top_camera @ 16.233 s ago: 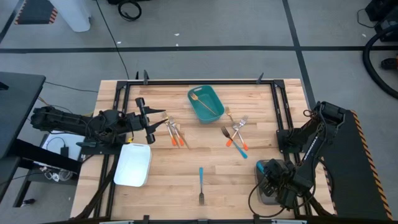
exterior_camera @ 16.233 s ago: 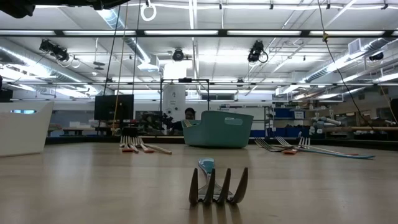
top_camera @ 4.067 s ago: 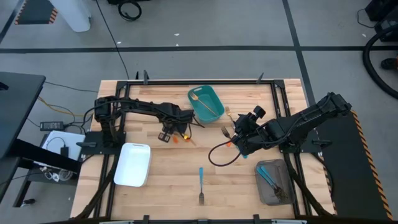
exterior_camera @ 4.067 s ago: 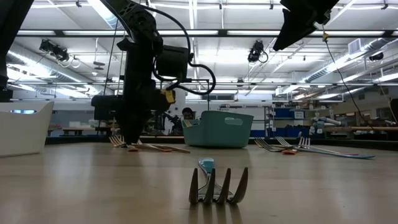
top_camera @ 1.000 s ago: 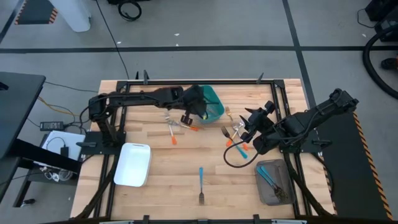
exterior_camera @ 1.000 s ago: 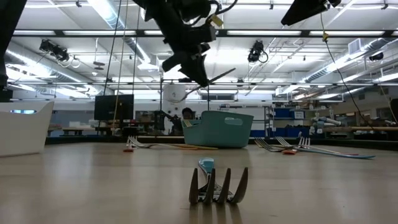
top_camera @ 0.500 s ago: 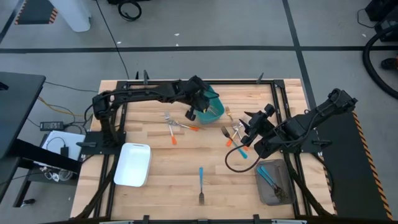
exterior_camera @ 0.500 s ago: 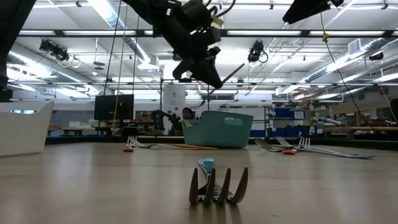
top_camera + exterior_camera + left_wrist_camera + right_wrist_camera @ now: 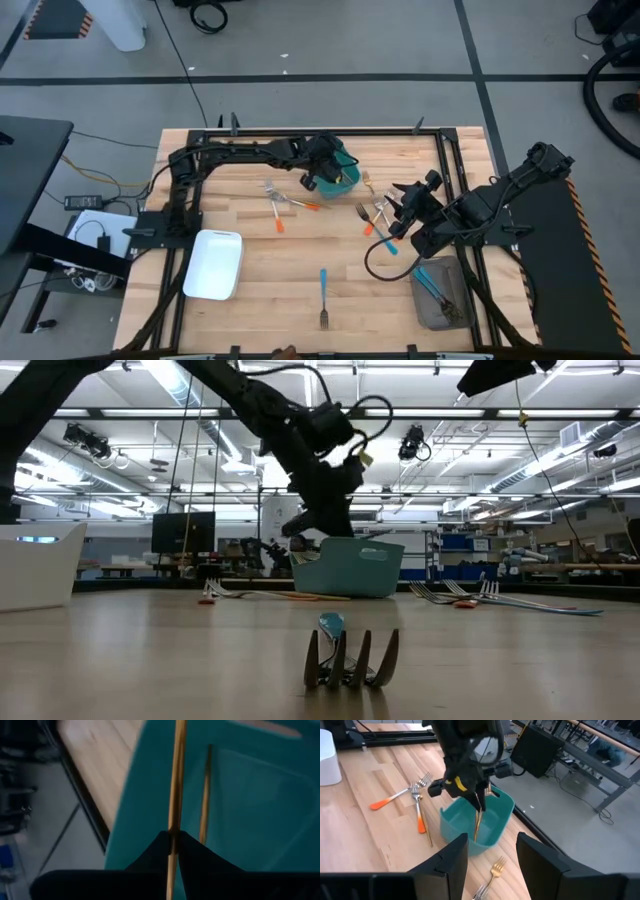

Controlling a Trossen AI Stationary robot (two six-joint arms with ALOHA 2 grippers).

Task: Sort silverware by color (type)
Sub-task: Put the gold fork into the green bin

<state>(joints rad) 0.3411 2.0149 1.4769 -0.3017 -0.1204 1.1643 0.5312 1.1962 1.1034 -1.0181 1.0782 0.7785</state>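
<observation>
My left gripper (image 9: 320, 176) hangs over the teal bin (image 9: 348, 172), shut on a thin gold utensil (image 9: 478, 822) that points down into it. Another gold utensil (image 9: 204, 795) lies inside the bin. Orange-handled forks (image 9: 285, 205) lie on the table left of the bin. A mixed cluster of forks (image 9: 380, 215) lies right of it, just in front of my right gripper (image 9: 403, 203), which is open (image 9: 492, 860) above the table. One blue-handled fork (image 9: 323, 288) lies near the front edge. My left gripper pinches the gold utensil's thin shaft (image 9: 173, 827) between its two fingertips (image 9: 155, 850). The fingers slant down from above, across the shaft. The utensil hangs nearly upright below them, its lower end (image 9: 476, 839) inside the teal bin.
A white tray (image 9: 213, 265) stands at the front left. At the front right a grey tray (image 9: 440, 295) holds blue-handled pieces. Black frame rails run along the table's left, far and right sides.
My left gripper has sunk and gone toward the teal bin, rolling as it went. The gold utensil, which stuck out slanting in the air above the bin, now hangs nearly upright with its lower end inside the bin.
</observation>
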